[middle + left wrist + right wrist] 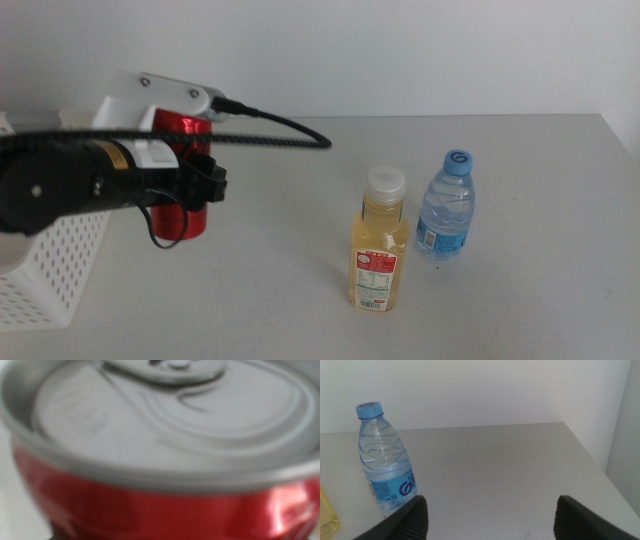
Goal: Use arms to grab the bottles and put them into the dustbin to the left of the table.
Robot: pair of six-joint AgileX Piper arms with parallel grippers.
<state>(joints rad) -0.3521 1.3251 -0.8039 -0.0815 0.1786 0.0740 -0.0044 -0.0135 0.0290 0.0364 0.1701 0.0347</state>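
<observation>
At the far left you have the white perforated dustbin (pixel 50 270), standing at the table's (pixel 520 280) left edge; its inside is not visible from here, so you cannot tell what it holds. Above its near wall your left arm comes in, and the left gripper (pixel 190 190) sits at the red can (pixel 185 175), which is upright just beside the bin's right wall. The can is lifted clear of the table. In the left wrist view the can's silver top (pixel 165 415) and red body fill the picture, blurred and very close, so the jaws are hidden and you cannot tell how far they are parted, but they grip it. A black cable (pixel 280 135) loops from the wrist out over the table.

Farther right, the yellow juice bottle (pixel 376 245) with its white cap stands upright, and just beside it, a little farther back, stands the clear water bottle (pixel 447 210) with its blue cap. Both are well apart from the can.

Your right gripper (pixel 490 517) waits above the table by the water bottle (pixel 385 462), its two dark jaws spread wide and holding nothing.
</observation>
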